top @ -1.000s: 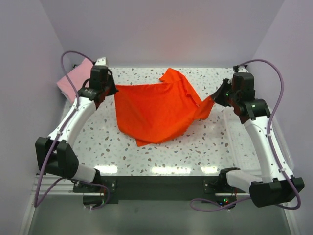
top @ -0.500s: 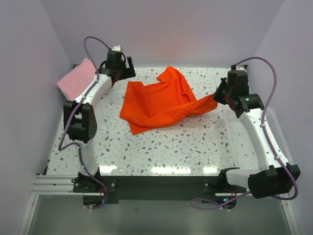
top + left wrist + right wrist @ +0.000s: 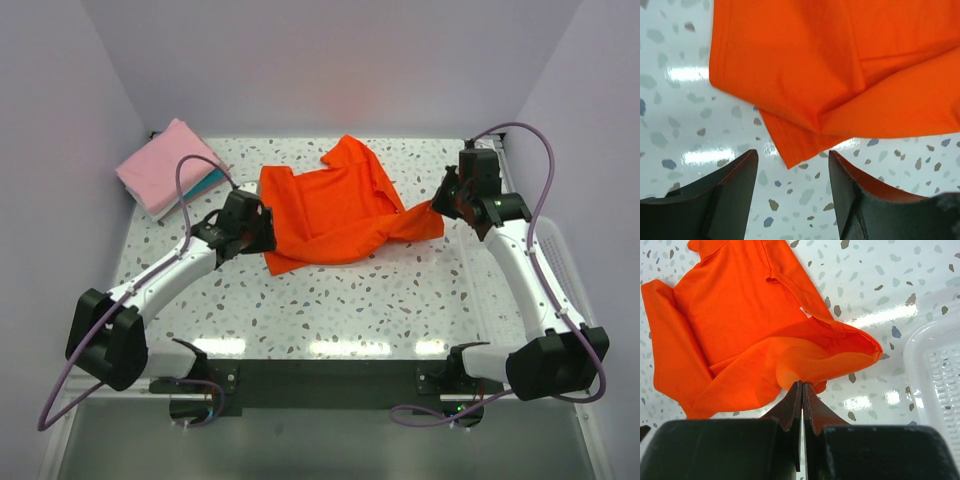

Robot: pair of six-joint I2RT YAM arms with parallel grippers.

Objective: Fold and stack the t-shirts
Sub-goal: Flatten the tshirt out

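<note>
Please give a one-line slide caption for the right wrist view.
Right end effector shut on a fold of the orange-red t-shirt, white basket nearby.

Left hand (image 3: 792,192), fingers spread, hovers just beside the orange shirt's (image 3: 840,65) corner on the speckled table (image 3: 670,110).

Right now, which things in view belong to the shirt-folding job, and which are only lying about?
Job: crumpled orange-red cloth t-shirt, pinched by the right gripper; folded pink cloth t-shirt; folded teal cloth t-shirt beneath it; left gripper, open.
Lying about: white plastic mesh basket; speckled white table.
</note>
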